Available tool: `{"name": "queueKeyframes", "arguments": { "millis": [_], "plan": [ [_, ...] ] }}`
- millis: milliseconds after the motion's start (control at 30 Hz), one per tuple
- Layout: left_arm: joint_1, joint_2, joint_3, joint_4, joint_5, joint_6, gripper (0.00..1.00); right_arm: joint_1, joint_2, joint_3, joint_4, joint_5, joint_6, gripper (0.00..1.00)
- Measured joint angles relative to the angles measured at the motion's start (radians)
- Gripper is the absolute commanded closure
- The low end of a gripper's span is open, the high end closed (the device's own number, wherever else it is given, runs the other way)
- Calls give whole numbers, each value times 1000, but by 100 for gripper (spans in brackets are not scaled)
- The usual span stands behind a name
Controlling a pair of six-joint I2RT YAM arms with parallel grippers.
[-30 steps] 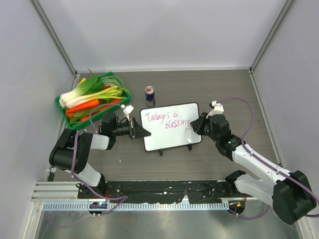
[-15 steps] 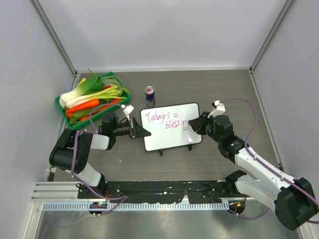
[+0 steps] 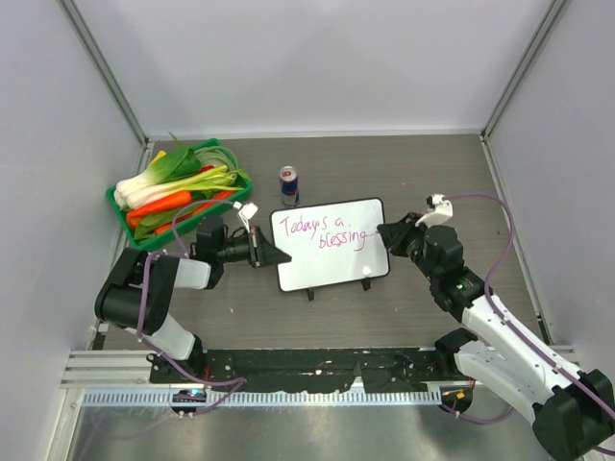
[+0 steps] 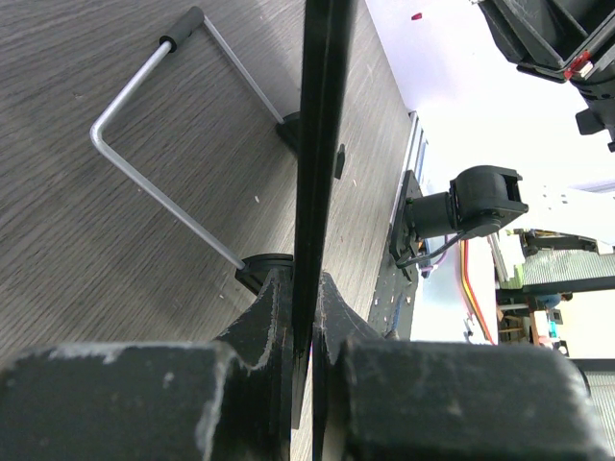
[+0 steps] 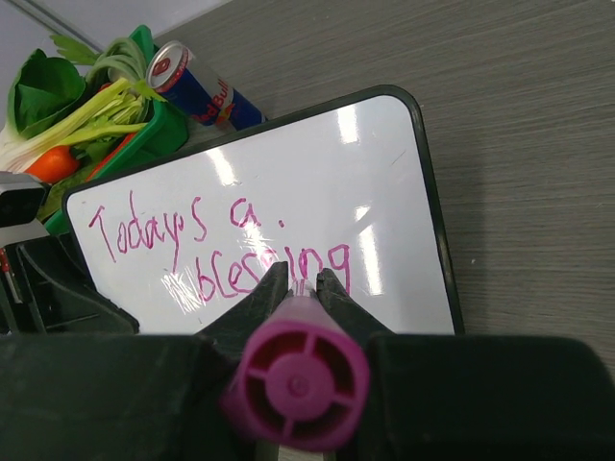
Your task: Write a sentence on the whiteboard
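Note:
The whiteboard (image 3: 330, 245) stands tilted on its black feet mid-table. The sentence (image 3: 322, 230) in pink marker reads "Today's a blessing" in two lines, and shows in the right wrist view (image 5: 221, 252). My left gripper (image 3: 273, 255) is shut on the whiteboard's left edge, which appears edge-on as a dark strip in the left wrist view (image 4: 319, 134). My right gripper (image 3: 388, 236) is shut on a pink marker (image 5: 296, 379), held just off the board's right edge. The marker's tip is hidden by the fingers.
A green basket (image 3: 136, 230) of vegetables stands at the back left. A drink can (image 3: 288, 184) stands just behind the board. The board's wire stand (image 4: 163, 163) shows in the left wrist view. Enclosure walls close in the table's sides and back.
My right gripper has drawn back to the right with the marker, off the end of "blessing" to beside the board's right edge. The left arm and the board have not moved.

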Motion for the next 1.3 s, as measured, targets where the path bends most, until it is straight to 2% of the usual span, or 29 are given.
{"name": "queueKeyframes", "arguments": {
  "millis": [367, 1300],
  "plan": [
    [0, 2, 0, 0, 0, 0, 100, -1, -17, 0, -26, 79, -27, 99],
    [0, 2, 0, 0, 0, -1, 100, -5, 149, -19, 58, 106, -25, 99]
  ]
}}
